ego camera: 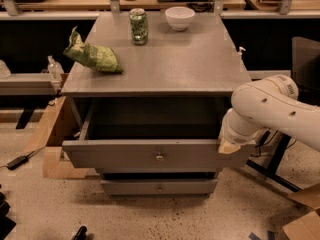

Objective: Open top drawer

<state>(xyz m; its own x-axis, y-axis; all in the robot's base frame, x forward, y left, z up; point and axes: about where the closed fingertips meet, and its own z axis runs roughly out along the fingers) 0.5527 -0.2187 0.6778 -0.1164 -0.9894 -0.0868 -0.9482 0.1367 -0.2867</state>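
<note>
1. The gripper (pixel 228 147) sits at one end of the top drawer (pixel 150 155) front; I cannot tell whether its jaws are open or closed.
2. The top drawer stands pulled out, stretching left from the jaws, below the desk (pixel 165 66).

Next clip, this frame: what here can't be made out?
Camera view only.
1. The claw, at the right end of the top drawer front: whether it grips the front is hidden by the white wrist above it.
2. Inside of the top drawer: too dark to show contents.
3. The arm: cut off by the right edge.
4. Label on the green can: too small to read.
</note>
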